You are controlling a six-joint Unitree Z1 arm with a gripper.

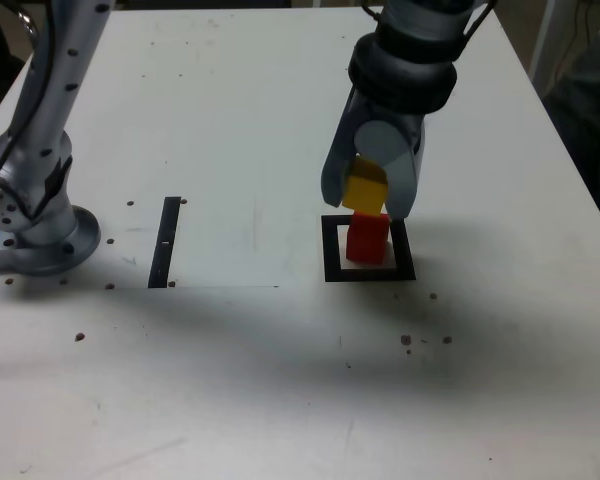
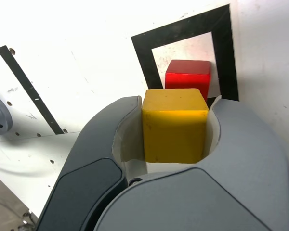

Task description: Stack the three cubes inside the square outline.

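Grey jaws of the end effector fill the foreground of the wrist view, pinching the yellow cube from both sides. Beyond it, the red cube sits within the square outline, and a thin black strip lies on the white desk.

From the exterior view, the end effector hangs over the square outline, gripping the yellow cube slightly tilted just above the red cube. The black strip lies toward the exterior view's left, beside the arm's base.
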